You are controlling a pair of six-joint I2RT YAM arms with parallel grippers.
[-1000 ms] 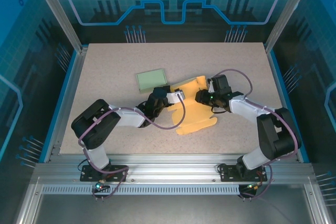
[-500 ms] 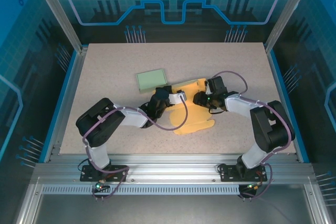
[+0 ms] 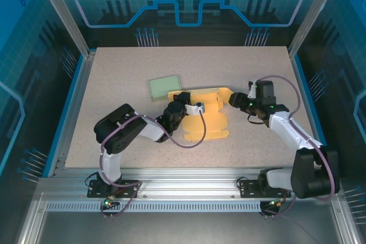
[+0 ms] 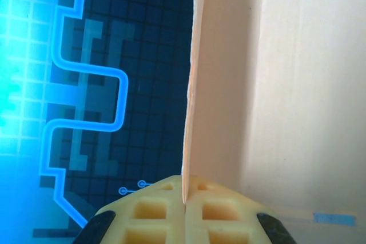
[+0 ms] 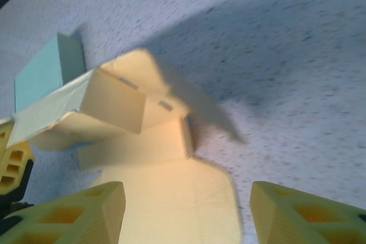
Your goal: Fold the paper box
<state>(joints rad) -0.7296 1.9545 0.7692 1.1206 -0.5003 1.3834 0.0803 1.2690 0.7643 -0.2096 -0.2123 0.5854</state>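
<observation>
Two grippers: the left gripper (image 3: 193, 107) sat at the left-centre of the paper box (image 3: 207, 123), and the right gripper (image 3: 233, 100) sat just off its right end.
Paper box: it lay near the middle of the table (image 3: 120, 67), only part-formed, with its far wall raised and a flat flap spread toward the near edge.
Left jaws: in the left wrist view the left gripper (image 4: 184, 195) was pressed together on a thin upright panel (image 4: 229, 84), seen edge-on.
Right jaws: in the right wrist view the right gripper (image 5: 186, 201) was spread wide and holding nothing, with the paper box (image 5: 114, 107) ahead of its fingers.
Risk one: a one-sided pinch would likely let the box pivot or slide if the right arm pushed a flap, so the crease could land crooked.
Risk two: pulling hard on the pinched panel could tear or buckle it.
Neighbour: a thick green block (image 3: 164, 87) lay just beside the box's far-left corner; a leftward drag could ride the box over it.
Open room: bare table lay to the right and far side, well apart from any table edge.
</observation>
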